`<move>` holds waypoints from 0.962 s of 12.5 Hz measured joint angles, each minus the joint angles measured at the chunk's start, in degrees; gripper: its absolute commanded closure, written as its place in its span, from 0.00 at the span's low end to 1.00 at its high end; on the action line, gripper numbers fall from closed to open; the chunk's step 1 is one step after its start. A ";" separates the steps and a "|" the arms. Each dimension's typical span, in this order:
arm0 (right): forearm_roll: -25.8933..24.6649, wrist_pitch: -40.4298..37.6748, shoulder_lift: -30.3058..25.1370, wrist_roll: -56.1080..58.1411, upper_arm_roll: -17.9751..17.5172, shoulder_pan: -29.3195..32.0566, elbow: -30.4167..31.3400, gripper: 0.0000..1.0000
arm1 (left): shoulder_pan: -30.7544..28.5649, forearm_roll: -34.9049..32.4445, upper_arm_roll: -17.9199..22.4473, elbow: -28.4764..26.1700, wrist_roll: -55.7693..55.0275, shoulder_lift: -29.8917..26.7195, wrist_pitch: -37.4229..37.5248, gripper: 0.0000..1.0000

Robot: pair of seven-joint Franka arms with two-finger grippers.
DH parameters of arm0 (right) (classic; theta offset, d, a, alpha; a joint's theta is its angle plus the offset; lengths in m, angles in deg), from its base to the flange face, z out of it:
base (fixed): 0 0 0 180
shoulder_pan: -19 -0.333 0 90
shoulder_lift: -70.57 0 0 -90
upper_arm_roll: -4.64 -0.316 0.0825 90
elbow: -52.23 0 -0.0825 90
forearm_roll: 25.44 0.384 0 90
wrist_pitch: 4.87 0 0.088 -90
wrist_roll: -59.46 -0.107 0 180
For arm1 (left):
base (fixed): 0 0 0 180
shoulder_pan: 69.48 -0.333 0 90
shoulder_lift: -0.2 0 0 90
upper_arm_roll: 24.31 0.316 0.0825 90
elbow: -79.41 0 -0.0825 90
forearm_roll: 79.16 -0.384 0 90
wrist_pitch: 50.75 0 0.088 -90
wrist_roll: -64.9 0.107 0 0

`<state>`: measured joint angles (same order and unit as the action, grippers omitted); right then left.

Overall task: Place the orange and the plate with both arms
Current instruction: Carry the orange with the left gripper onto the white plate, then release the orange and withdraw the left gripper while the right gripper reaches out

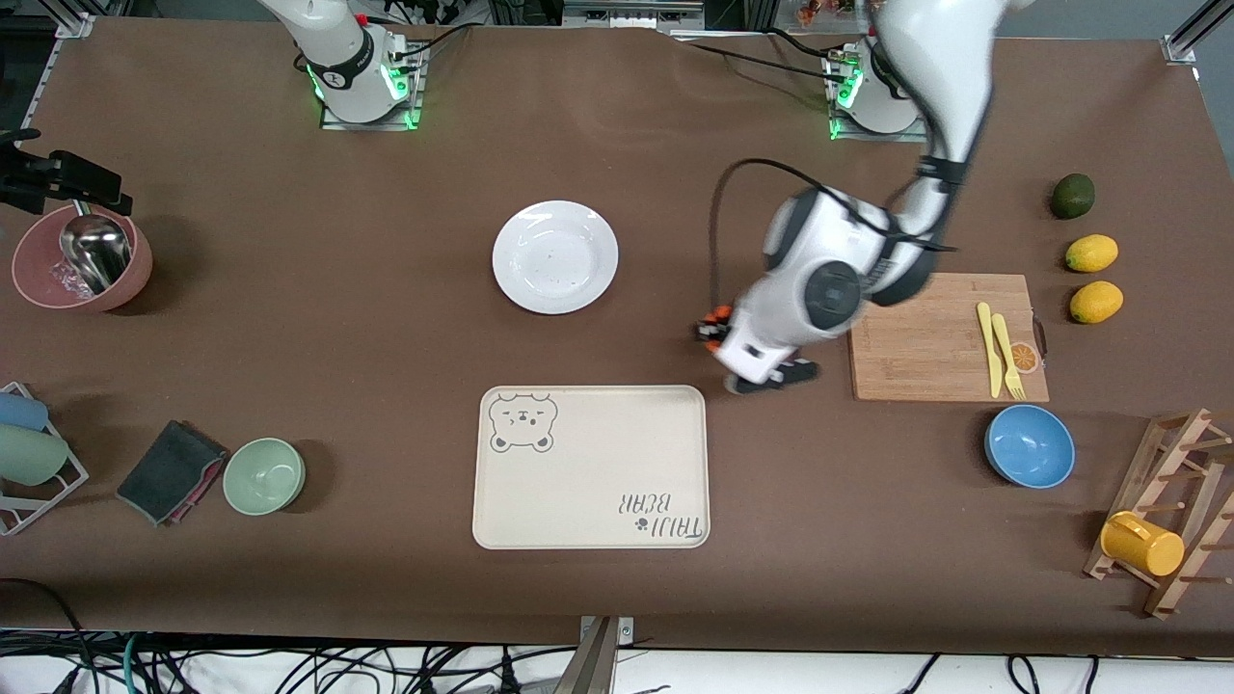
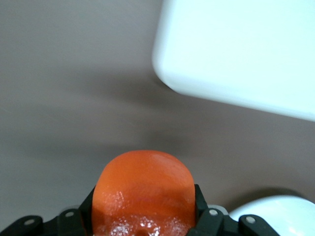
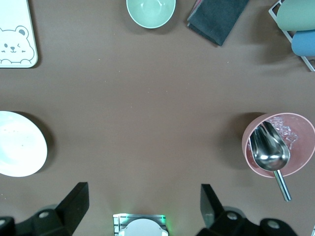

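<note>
My left gripper is shut on the orange and holds it low over the bare table, between the white plate and the wooden cutting board. In the left wrist view the orange sits between the black fingers, with a corner of the cream bear-print tray and an edge of the plate in sight. The plate is empty. My right gripper is open and empty, high over the table, at the left edge of the front view. The plate also shows in the right wrist view.
The cream tray lies nearer the front camera than the plate. The cutting board holds a yellow knife and fork. A blue bowl, two lemons, a mug rack, a green bowl, a cloth and a pink bowl with a scoop stand around.
</note>
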<state>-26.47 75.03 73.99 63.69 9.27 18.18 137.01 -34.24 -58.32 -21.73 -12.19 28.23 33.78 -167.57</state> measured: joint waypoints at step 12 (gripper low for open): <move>0.13 -0.09 0.07 0.00 -0.16 -0.05 0.06 0.00 | 25.97 0.83 1.11 7.33 -25.98 13.99 -18.64 0.00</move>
<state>-26.34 74.93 74.07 63.69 9.12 18.13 137.06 -8.27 -57.49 -20.62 -4.86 2.26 47.78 -186.21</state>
